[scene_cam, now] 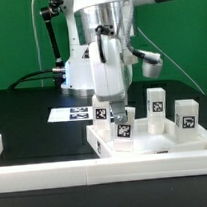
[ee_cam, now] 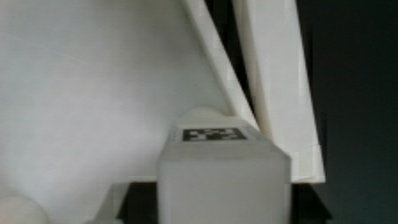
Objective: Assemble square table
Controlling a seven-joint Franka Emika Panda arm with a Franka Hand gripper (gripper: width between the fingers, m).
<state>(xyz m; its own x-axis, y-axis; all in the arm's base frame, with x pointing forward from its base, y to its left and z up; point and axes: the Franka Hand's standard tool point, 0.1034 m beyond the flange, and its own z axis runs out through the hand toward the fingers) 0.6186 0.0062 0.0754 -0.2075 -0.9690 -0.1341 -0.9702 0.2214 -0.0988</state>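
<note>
Step in hand: looks like the arm is working a leg (scene_cam: pixel 122 126) into the square tabletop (scene_cam: pixel 199 139), so it's mid leg-fitting, going by how things sit.
Fingers: the gripper (scene_cam: pixel 116 115) is sitting partly closed around that leg, fingers pinching it from both sides; the wrist view is showing the tagged leg (ee_cam: pixel 217 160) right between them.
Tabletop: it's lying flat on the black bench (scene_cam: pixel 32 106), just behind the long white rail (scene_cam: pixel 106 171) along the front edge.
Other legs: three more are standing upright on the top, one behind the gripper (scene_cam: pixel 101 109), one mid-back (scene_cam: pixel 154 101), one toward the exterior view's right (scene_cam: pixel 186 116).
Marker board: lying flat further back (scene_cam: pixel 69 115), well out of the way.
Next move: probably letting go of the held leg. Keeping it upright is the tricky bit.
</note>
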